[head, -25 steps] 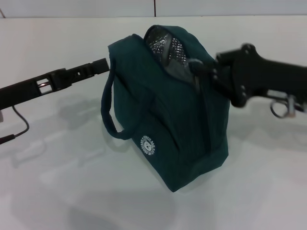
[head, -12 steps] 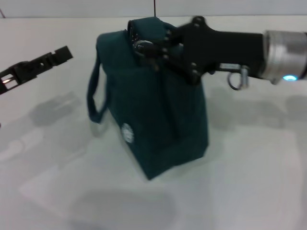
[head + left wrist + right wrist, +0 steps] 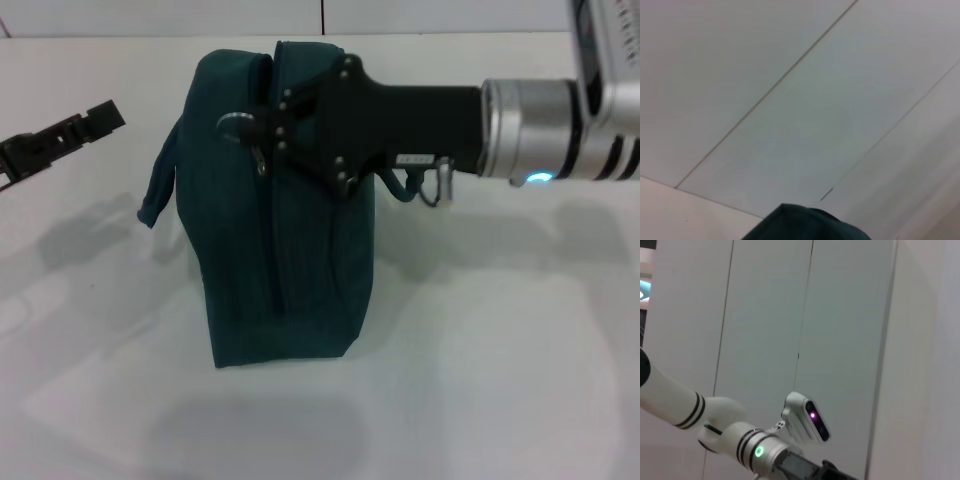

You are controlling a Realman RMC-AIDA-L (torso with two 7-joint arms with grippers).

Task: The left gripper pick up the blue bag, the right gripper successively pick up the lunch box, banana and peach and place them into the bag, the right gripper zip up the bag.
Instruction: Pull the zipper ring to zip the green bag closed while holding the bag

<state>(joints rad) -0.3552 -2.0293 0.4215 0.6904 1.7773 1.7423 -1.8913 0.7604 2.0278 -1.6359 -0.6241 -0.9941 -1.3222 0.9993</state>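
Black, screw-studded: the right gripper (image 3: 262, 128), on a silver wrist with a small blue light, reached in from the right across the upper part of the blue bag (image 3: 275, 215). Its fingers were clenched at the metal ring zip pull (image 3: 237, 123), on the top end of the bag's zip line. Dark teal fabric: the blue bag stood upright on the white table (image 3: 480, 380), narrow end toward the head camera, mouth shut, one loop handle (image 3: 160, 185) hanging on its left side. Lunch box, banana and peach: not visible. Black: the left gripper (image 3: 103, 113), well apart from the bag at the left edge, above the table, holding nothing; whether its fingers were parted could not be told. The left wrist view showed a corner of the bag below pale wall panels (image 3: 790, 100).
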